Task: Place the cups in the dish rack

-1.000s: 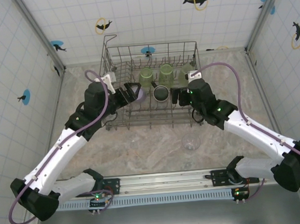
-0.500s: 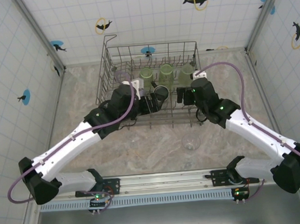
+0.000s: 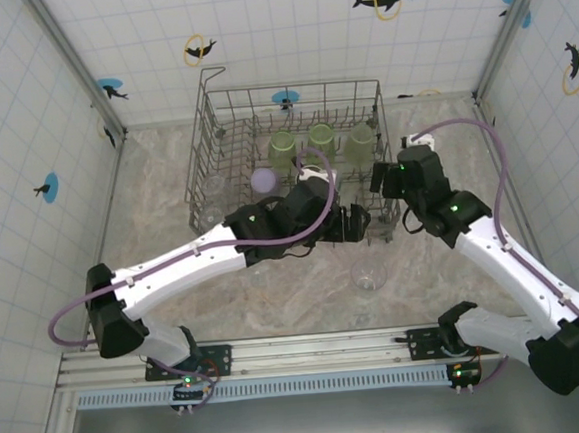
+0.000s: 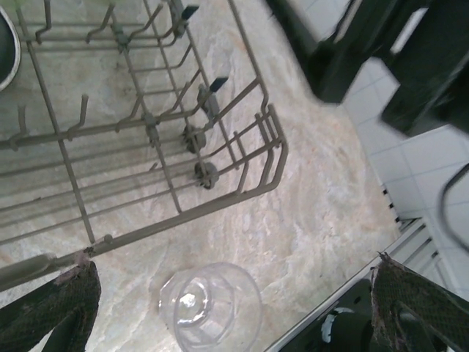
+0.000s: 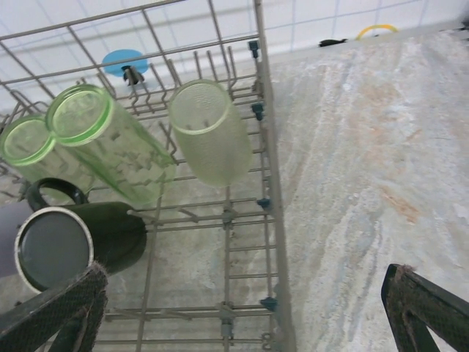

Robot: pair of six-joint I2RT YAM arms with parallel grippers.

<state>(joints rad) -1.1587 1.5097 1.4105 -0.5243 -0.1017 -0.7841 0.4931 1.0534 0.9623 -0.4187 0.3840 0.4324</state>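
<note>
Clear round drinking glass: stands on the beige marbled table, just outside the near side of the grey wire dish rack, by the rack's near-right corner and clear of its wires.
Glass axis: vertical, showing a round outline from above; I cannot tell whether the mouth is up or down.
Glass from left gripper: the gripper hangs over the rack's near-right corner. In the left wrist view the glass sits below and between the two fingers, on the side away from the rack.
Left gripper state: jaws spread as wide as they go, nothing in them.
Right gripper: over the rack's right wall, jaws equally wide and empty, farther from the glass.
Nearer arm: the left, by my reading.
Next move, as I judge it: descend just off the rack's near edge and straddle the glass's sides.
Inside the rack: three translucent green tumblers, a lavender tumbler and a black mug.
</note>
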